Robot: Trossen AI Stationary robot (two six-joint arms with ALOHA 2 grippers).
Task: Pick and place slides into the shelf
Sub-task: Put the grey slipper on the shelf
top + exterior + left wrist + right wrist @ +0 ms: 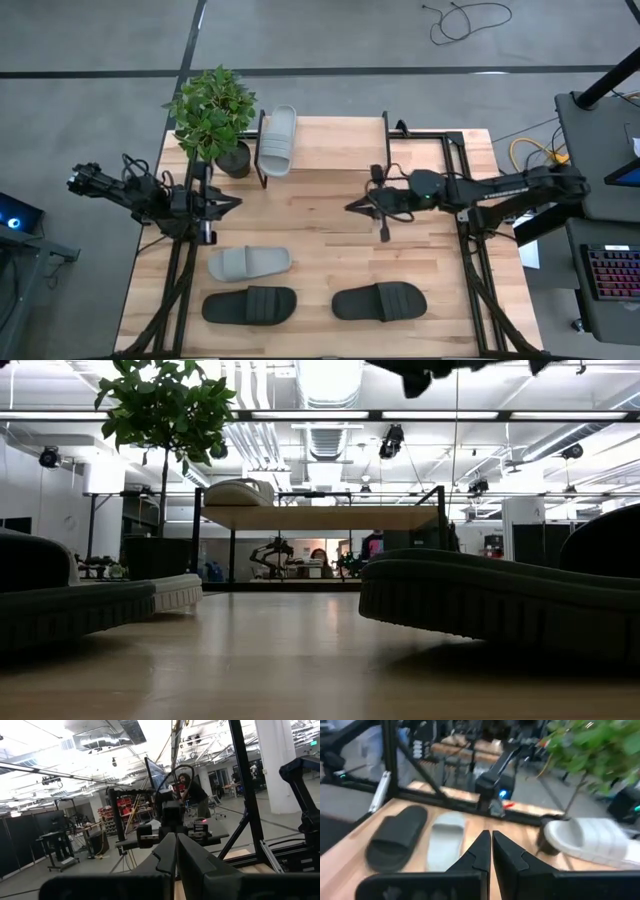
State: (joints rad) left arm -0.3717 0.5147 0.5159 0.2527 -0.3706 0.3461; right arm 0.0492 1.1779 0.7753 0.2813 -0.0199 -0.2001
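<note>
1. Hovering over the middle of the table with my right gripper [352, 207], fingers pressed together and holding nothing, just on the near side of the shelf [340, 145].
2. My left gripper [232, 203] is pinched shut and empty too, parked beside the shelf's left end, close to the potted plant [212, 112].
3. Score so far, as I judge it: one of four done. A light grey slide [277, 140] sits on top of the shelf at its left end, right next to the plant.
4. Three left to go. The second light grey slide [249, 263] lies on the tabletop well in front of the shelf, below my left gripper.
5. Just in front of that grey one, farther from the shelf, is a black slide [249, 305].
6. The other black slide [379, 301] lies to the right of the first, also well clear of the shelf and roughly in line with my right gripper.
7. My right wrist camera looks past my closed fingers [481, 851] at a grey slide and a black one side by side, plus the grey one up on the shelf.
8. Most of the shelf top to the right of the placed slide is bare, so I reckon there is room for the rest.
9. Next, I'd say, is opening up and dropping onto one of the loose slides.
</note>
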